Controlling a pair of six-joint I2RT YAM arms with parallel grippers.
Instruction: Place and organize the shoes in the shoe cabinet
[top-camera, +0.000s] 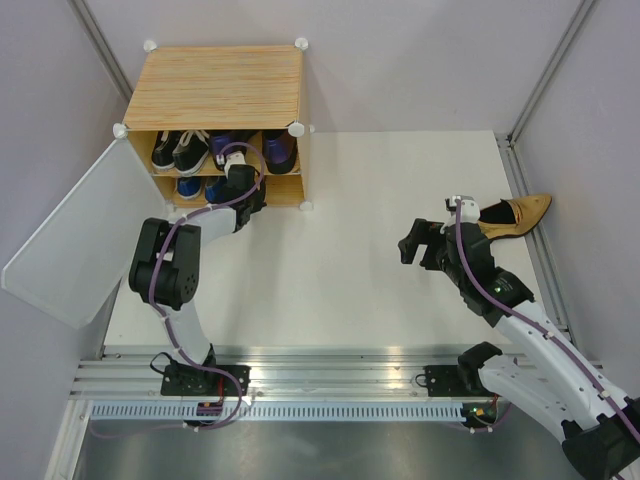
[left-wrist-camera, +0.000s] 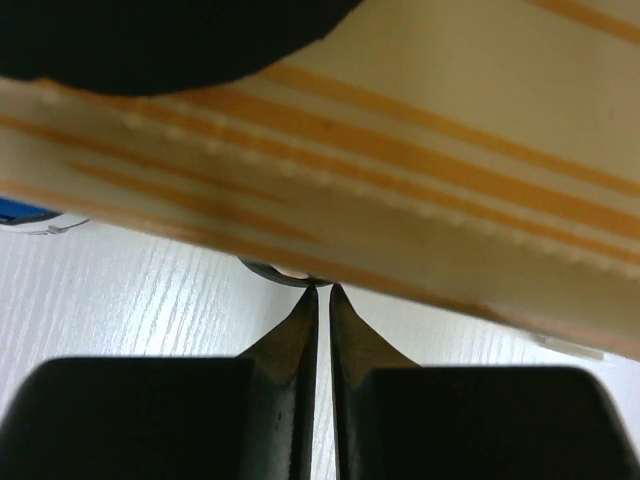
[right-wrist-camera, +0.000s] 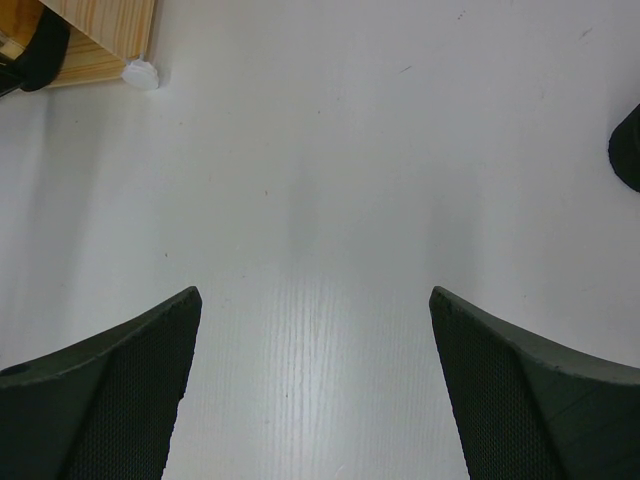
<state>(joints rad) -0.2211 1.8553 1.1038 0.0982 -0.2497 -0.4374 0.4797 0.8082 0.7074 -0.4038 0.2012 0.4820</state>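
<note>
White tabletop (top-camera: 340, 260), walled enclosure. Shoe cabinet (top-camera: 220, 85) at far left, door (top-camera: 75, 240) swung open for access. Black sneakers (top-camera: 180, 150) and purple heels (top-camera: 280, 150) on upper shelf, blue sneakers (top-camera: 190, 187) below. Left hand (top-camera: 243, 178) pressed together at the shelf edge, apparently to nudge shoes inward. Gold heel (top-camera: 515, 213) unstored at right. Right hand (top-camera: 422, 243) spread wide beside it, empty, likely poised to collect.

My right gripper (right-wrist-camera: 315, 292) hangs with its jaws spread wide over the white table (right-wrist-camera: 330, 150). At top left sits a corner of the shoe cabinet (right-wrist-camera: 100, 40) with its round white connector (right-wrist-camera: 140, 73). A dark shape (right-wrist-camera: 628, 150) cuts the right edge, too cropped to name.
</note>
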